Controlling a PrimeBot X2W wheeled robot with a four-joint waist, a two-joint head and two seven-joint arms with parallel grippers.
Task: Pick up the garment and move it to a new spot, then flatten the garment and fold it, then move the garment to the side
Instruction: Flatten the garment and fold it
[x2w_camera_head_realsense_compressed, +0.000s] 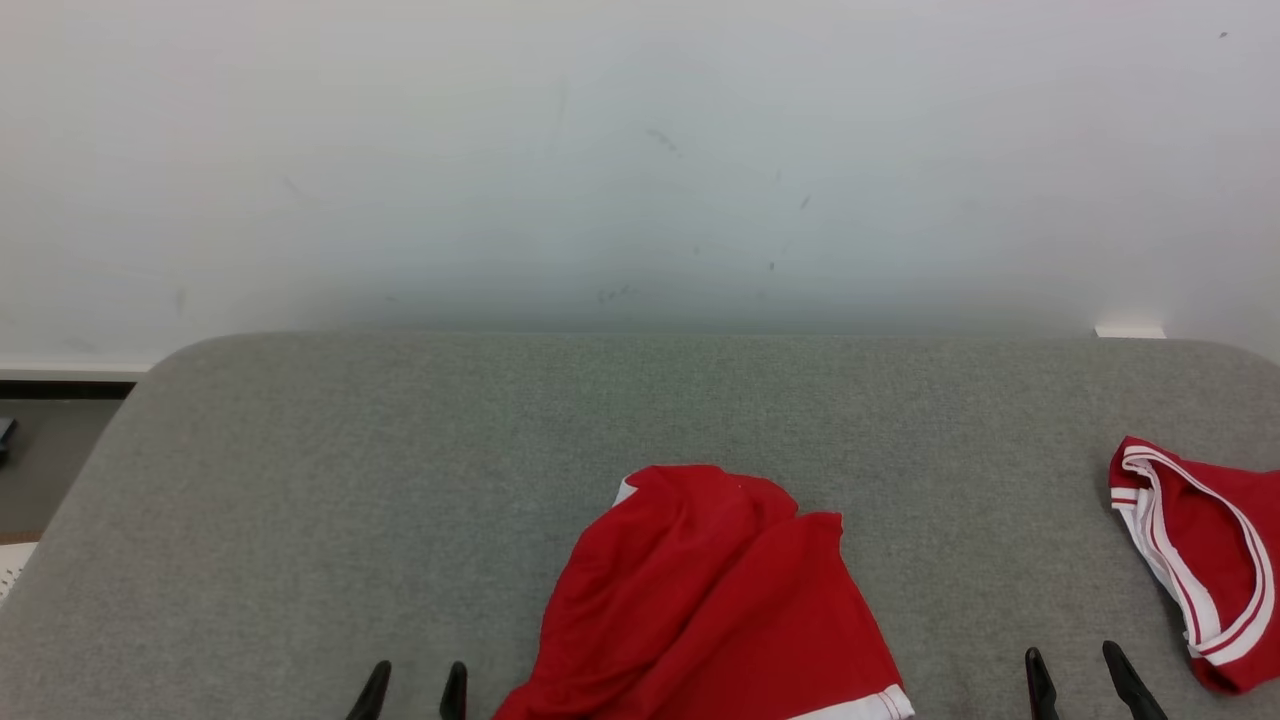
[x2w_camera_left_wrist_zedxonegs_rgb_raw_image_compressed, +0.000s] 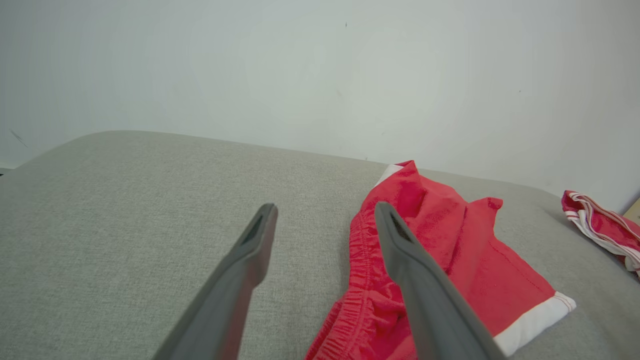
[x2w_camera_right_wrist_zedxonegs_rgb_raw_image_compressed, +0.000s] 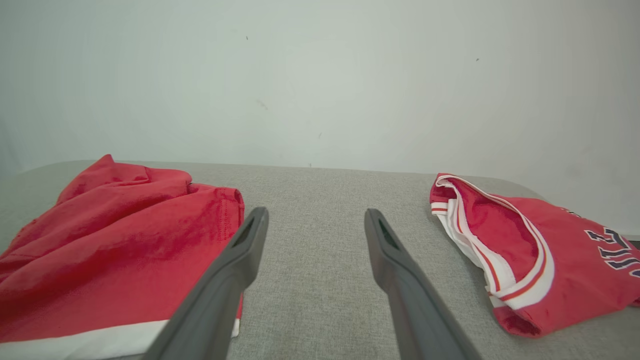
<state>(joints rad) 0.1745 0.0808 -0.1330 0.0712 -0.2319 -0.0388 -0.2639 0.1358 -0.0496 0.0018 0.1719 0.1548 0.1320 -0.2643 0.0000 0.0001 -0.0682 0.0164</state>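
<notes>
A crumpled red garment (x2w_camera_head_realsense_compressed: 700, 600) with a white hem band lies at the near middle of the grey padded table (x2w_camera_head_realsense_compressed: 400, 480). It looks like shorts with an elastic waistband (x2w_camera_left_wrist_zedxonegs_rgb_raw_image_compressed: 440, 250) (x2w_camera_right_wrist_zedxonegs_rgb_raw_image_compressed: 110, 240). My left gripper (x2w_camera_head_realsense_compressed: 412, 690) stands open just left of the garment, nothing between its fingers. In the left wrist view my left gripper (x2w_camera_left_wrist_zedxonegs_rgb_raw_image_compressed: 325, 215) has its right finger over the waistband. My right gripper (x2w_camera_head_realsense_compressed: 1075, 672) is open too, to the right of the garment over bare table (x2w_camera_right_wrist_zedxonegs_rgb_raw_image_compressed: 315, 220).
A second red piece, a jersey (x2w_camera_head_realsense_compressed: 1200, 560) (x2w_camera_right_wrist_zedxonegs_rgb_raw_image_compressed: 530, 265) (x2w_camera_left_wrist_zedxonegs_rgb_raw_image_compressed: 600, 225) with white-and-red trim and dark lettering, lies at the table's right edge. A pale wall (x2w_camera_head_realsense_compressed: 640, 150) rises right behind the table. Floor (x2w_camera_head_realsense_compressed: 50, 460) shows at the far left.
</notes>
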